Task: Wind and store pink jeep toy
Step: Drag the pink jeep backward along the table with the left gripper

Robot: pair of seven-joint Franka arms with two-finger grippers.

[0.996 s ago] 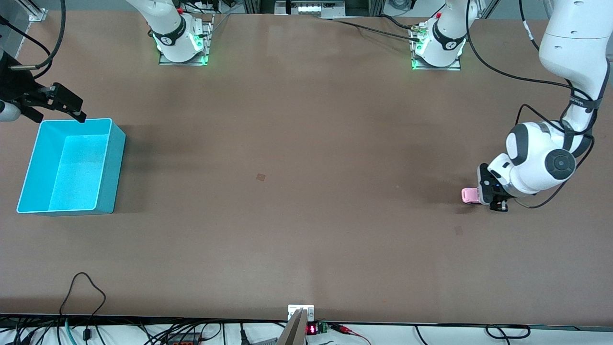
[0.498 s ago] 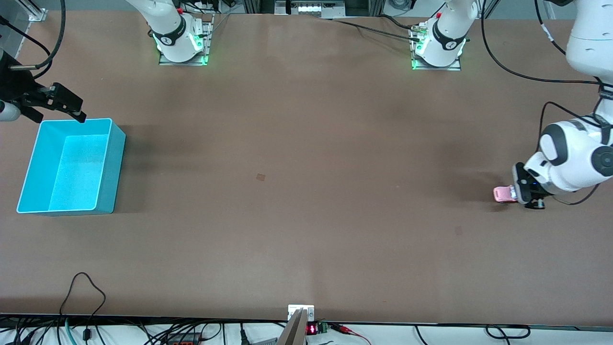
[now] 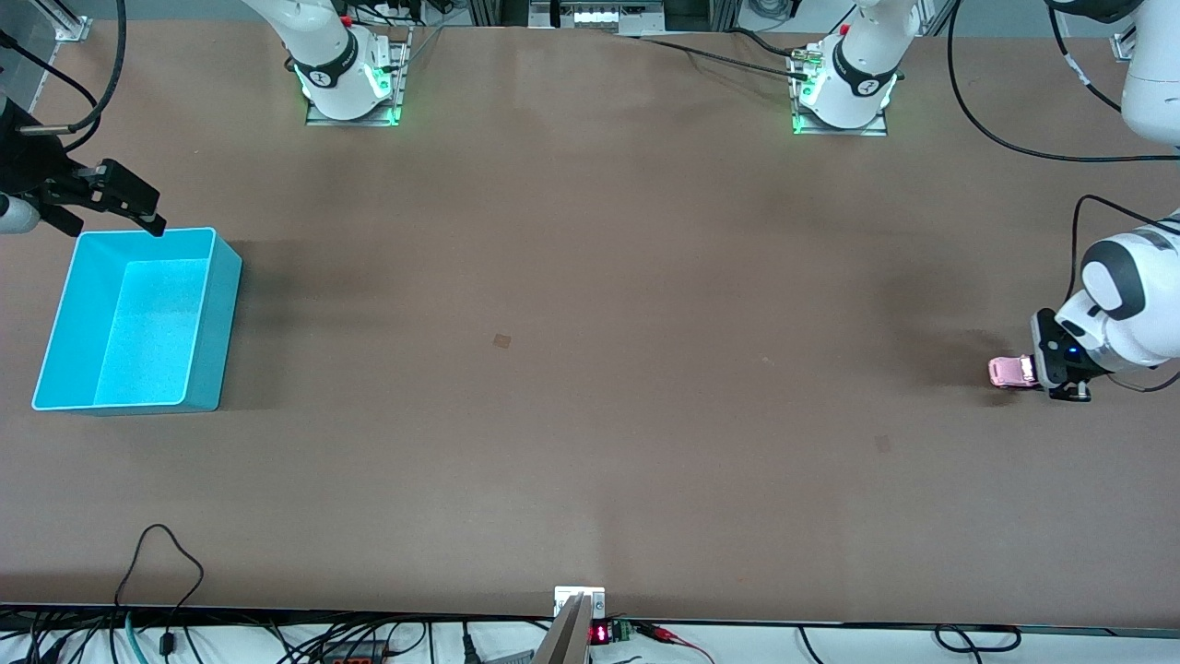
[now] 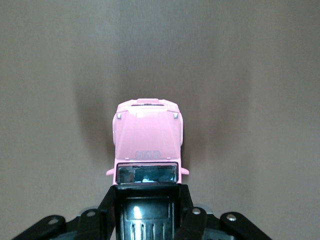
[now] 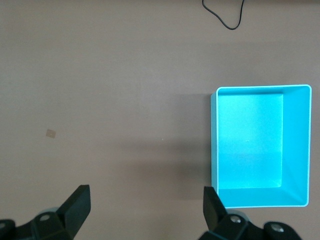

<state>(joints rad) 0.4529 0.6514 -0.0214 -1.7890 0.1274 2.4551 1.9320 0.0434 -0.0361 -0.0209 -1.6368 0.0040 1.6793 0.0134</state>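
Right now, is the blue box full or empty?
Empty. The cyan bin shows only its bare floor in both the front and right wrist views; the pink jeep toy is outside it, in the left gripper.

A robotics lab: a wide brown table (image 3: 590, 277) with two white arm bases bolted along the top of the frame, green status lights glowing, and cables (image 3: 166, 553) trailing along the bottom edge.
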